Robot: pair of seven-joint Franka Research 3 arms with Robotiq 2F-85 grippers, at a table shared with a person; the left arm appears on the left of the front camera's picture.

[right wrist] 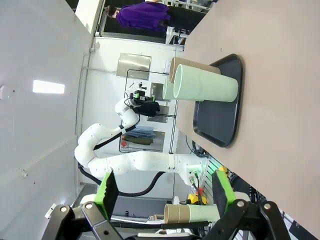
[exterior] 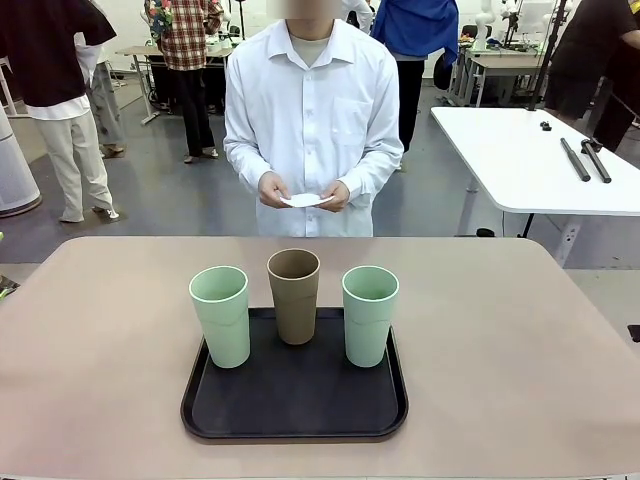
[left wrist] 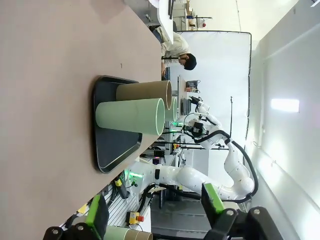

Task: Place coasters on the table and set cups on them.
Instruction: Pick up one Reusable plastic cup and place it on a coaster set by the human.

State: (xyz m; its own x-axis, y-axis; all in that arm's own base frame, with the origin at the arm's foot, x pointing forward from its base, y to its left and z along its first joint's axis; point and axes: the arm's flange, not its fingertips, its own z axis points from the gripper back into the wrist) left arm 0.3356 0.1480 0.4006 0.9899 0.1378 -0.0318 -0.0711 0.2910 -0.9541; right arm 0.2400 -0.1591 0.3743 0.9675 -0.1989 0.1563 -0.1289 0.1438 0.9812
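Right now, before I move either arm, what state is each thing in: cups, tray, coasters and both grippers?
Left green cup: upright on the tray.
Tan cup: upright on the tray.
Right green cup: upright on the tray.
Coasters: in the person's hands, none on the table.
Left gripper: open, holding nothing.
Right gripper: open, holding nothing.
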